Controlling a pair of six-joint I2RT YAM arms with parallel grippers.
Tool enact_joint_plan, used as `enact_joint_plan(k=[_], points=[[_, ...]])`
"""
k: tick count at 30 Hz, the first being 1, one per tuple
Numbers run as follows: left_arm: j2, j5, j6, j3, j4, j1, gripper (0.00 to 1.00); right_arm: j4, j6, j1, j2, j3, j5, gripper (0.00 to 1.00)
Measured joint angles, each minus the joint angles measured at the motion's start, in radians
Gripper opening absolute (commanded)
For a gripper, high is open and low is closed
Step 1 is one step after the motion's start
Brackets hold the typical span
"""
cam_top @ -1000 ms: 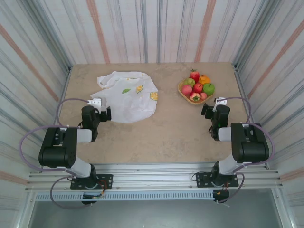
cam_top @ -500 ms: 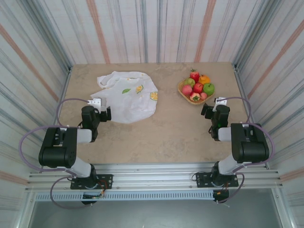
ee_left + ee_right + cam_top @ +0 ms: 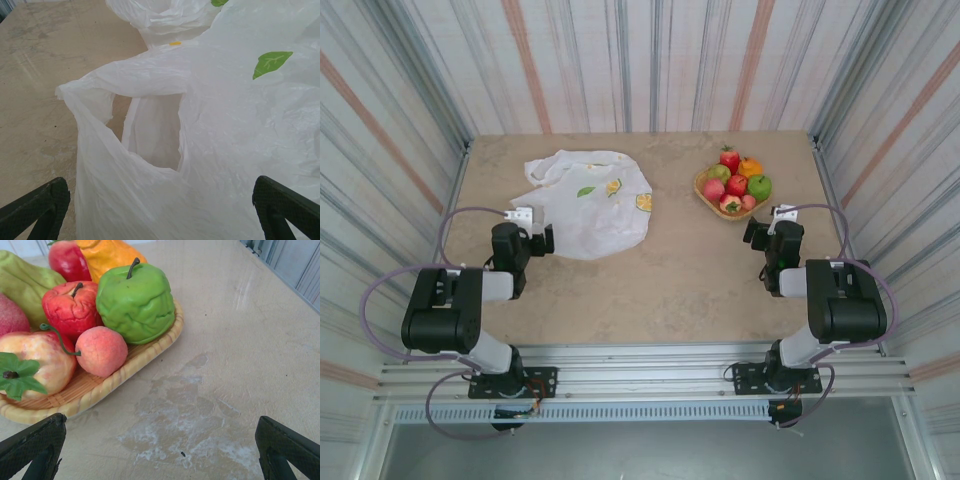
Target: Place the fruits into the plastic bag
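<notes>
1. Top view: the plastic bag (image 3: 590, 205) lies flat and crumpled on the left of the table (image 3: 690, 285). The fruits (image 3: 733, 185) sit heaped in a woven tray (image 3: 700, 190) on the right, well apart from the bag. The left hand (image 3: 546, 240) waits at the bag's near edge and the right hand (image 3: 758, 232) just on the near side of the tray. Both are spread wide and grasp nothing. With the bag's mouth collapsed, a fruit carried across may land on top of the film and roll away.
2. Left wrist view: a handle loop (image 3: 135, 75) stands up between the released fingertips (image 3: 37, 207). Closing here could pinch both layers together and seal the mouth. The thin film could also slip free, or the whole bag could drag along the table instead of opening.
3. Right wrist view: the green apple (image 3: 135, 302), red apple (image 3: 70, 307) and peach (image 3: 101, 351) press against each other close to the tray's shallow rim. Reaching for one may nudge its neighbours over that rim. The glossy round skins could also squirt out of a grip that lands off-centre.
</notes>
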Motion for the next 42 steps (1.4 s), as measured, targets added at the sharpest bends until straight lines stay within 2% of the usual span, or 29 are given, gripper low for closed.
enact_joint_plan(k=[7, 11, 15, 18, 21, 23, 28, 32, 37, 42], points=[[-0.010, -0.019, -0.004, -0.002, -0.002, 0.000, 0.99, -0.013, 0.000, 0.007, -0.009, 0.000, 0.018, 0.99], [-0.146, -0.103, -0.044, 0.001, -0.118, 0.000, 0.99, -0.173, 0.028, 0.014, -0.140, 0.019, 0.073, 0.99], [-0.340, -0.223, -0.171, 0.050, -0.291, 0.000, 0.99, -0.354, 0.135, -0.025, -0.338, 0.085, 0.113, 0.99], [-0.437, -0.262, -0.292, 0.100, -0.418, 0.001, 0.99, -0.482, 0.237, -0.058, -0.477, 0.130, 0.121, 0.96], [-0.484, -0.225, -0.406, 0.133, -0.524, 0.001, 0.99, -0.560, 0.314, -0.031, -0.553, 0.159, 0.073, 0.94], [-0.492, -0.154, -0.470, 0.137, -0.562, 0.001, 0.99, -0.606, 0.340, 0.053, -0.559, 0.181, 0.056, 0.94], [-0.435, 0.048, -0.567, 0.140, -0.616, -0.006, 0.99, -0.698, 0.349, 0.380, -0.466, 0.274, 0.054, 0.94], [-0.357, 0.086, -0.585, 0.167, -0.691, -0.016, 0.99, -0.718, 0.367, 0.571, -0.294, 0.374, 0.064, 0.94], [-0.256, 0.095, -0.611, 0.203, -0.715, 0.038, 0.99, -0.740, 0.398, 0.687, -0.051, 0.509, 0.071, 0.93], [-0.091, 0.124, -0.627, 0.283, -0.714, 0.106, 0.97, -0.765, 0.451, 0.702, 0.138, 0.615, 0.048, 0.88]])
